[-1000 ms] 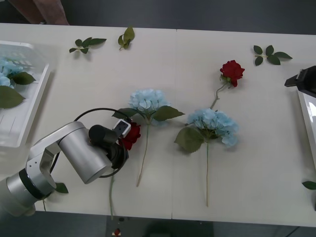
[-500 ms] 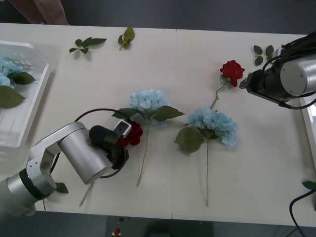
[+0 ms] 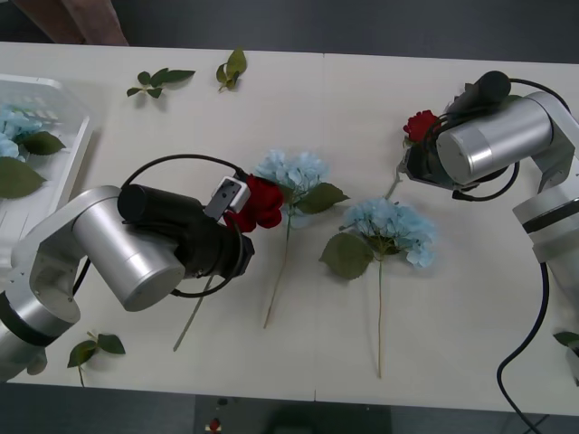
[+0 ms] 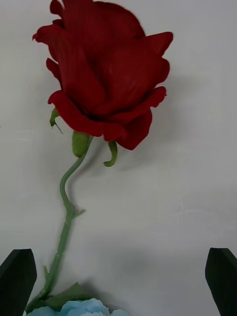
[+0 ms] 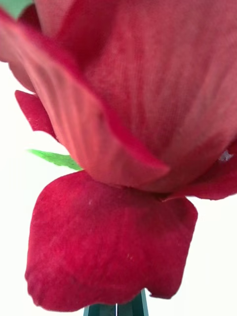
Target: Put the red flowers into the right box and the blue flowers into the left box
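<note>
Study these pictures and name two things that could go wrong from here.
1. The left pincer is shut on a rose right against a hydrangea. Carrying it away could snag and drag that bloom.
2. The right pincer is open over the other rose, whose thin stem lies off to one side near another hydrangea. Closing may miss the stem or catch blue petals.

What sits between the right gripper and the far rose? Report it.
Nothing visible. The right gripper is open over bare table, and the red rose lies just ahead of its fingertips. A blue hydrangea lies near one finger, beside the rose's stem, not across the path.
</note>
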Robot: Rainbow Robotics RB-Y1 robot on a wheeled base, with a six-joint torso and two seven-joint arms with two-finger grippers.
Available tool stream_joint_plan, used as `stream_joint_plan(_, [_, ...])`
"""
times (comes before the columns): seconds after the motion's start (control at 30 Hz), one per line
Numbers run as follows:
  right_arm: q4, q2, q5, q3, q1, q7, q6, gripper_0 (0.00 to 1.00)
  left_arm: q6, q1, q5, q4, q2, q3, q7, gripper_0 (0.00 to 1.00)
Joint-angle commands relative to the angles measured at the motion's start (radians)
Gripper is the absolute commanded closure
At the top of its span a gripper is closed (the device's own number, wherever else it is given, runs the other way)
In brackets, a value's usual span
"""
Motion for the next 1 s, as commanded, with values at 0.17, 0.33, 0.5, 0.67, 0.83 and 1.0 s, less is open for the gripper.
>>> stream_joint_plan(0.17, [0.064,0.040,0.034,0.009,-0.068,-0.053,-0.035,0.00,-0.007,-0.010,0.169,-0.220,0.081,0.120,0.108,1.00])
stream_joint_plan(0.33, [0.050,0.031,0.018,0.009,-0.073,-0.029,-0.035,0.00,-0.007,0.036,0.260,-0.335,0.107,0.247,0.157,1.00])
stream_joint_plan(0.5, [0.033,-0.002,-0.075,-0.037,-0.073,0.088,-0.032,0.00,-0.007,0.055,0.333,-0.391,0.105,0.348,0.180,1.00])
stream_joint_plan(0.67, [0.006,-0.019,-0.164,-0.138,-0.073,0.233,0.035,0.00,-0.042,0.055,0.324,-0.415,0.087,0.400,0.279,1.00])
stream_joint_plan(0.83, [-0.059,-0.022,-0.215,-0.269,-0.073,0.425,0.170,0.00,-0.111,0.045,0.210,-0.415,0.022,0.402,0.408,1.00])
stream_joint_plan(1.0, [-0.108,-0.023,-0.284,-0.400,-0.073,0.608,0.290,0.00,-0.109,0.004,0.106,-0.415,-0.056,0.399,0.543,1.00])
